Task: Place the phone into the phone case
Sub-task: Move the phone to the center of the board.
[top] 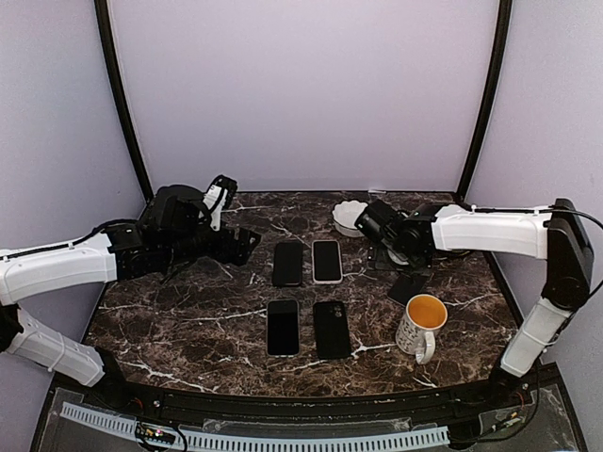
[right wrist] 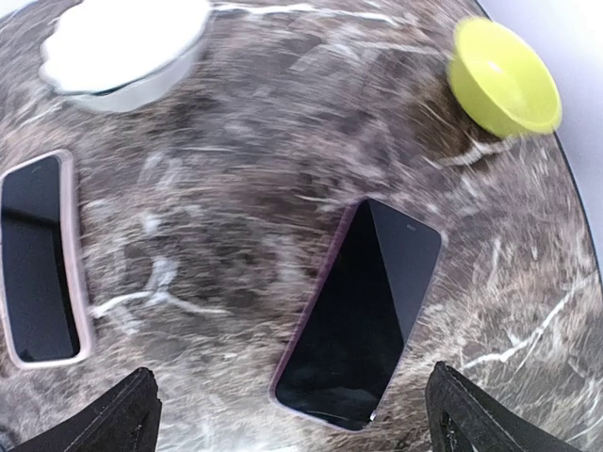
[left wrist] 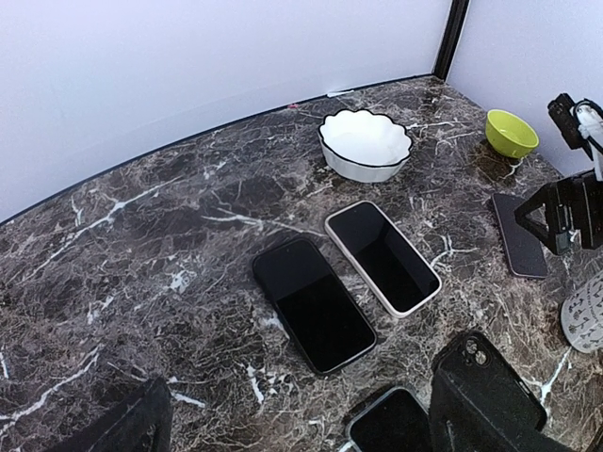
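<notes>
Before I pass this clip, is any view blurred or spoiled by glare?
Right wrist view: motion-smeared, the white bowl and marble tabletop streaked, the dark phone soft-edged with a pale sheen on its screen. Left wrist view: sharp, the green bowl crisp even far off. Top external view: sharp, evenly lit, soft shadows only, no glare.

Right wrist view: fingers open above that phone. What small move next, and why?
Probably lower the right fingers to the phone and close on it. They stand open with nothing held, and the phone lies flat on the table, a purplish rim around it.
</notes>
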Controlling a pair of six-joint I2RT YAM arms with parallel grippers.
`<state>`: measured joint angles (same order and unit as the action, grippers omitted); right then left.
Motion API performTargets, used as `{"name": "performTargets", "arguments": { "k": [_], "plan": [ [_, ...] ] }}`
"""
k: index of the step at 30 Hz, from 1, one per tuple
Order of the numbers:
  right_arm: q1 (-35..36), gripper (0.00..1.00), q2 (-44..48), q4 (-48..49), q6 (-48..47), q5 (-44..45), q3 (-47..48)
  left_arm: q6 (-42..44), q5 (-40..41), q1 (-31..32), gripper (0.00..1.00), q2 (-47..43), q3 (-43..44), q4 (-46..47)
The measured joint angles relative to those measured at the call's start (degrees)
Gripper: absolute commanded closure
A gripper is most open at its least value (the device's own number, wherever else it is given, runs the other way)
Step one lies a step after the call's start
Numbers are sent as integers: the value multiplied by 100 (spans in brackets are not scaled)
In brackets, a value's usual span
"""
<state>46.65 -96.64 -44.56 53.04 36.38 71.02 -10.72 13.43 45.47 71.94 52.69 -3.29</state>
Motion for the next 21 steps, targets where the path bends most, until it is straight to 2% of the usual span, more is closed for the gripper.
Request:
{"name": "performTargets", "arguments": {
  "k": [8,17,21],
  "plan": [
    [-802,1,269,1091,815,-350,-1117,26,-59,0,3,-118,-35,35],
    [-1113,2,-234,1464,916,-798,-1165,107,-61,0,3,-227,-101,103],
    [-1185,1,-597,1283,890,-835,-1121,149,-57,0,4,-352,-120,116]
  ]
}}
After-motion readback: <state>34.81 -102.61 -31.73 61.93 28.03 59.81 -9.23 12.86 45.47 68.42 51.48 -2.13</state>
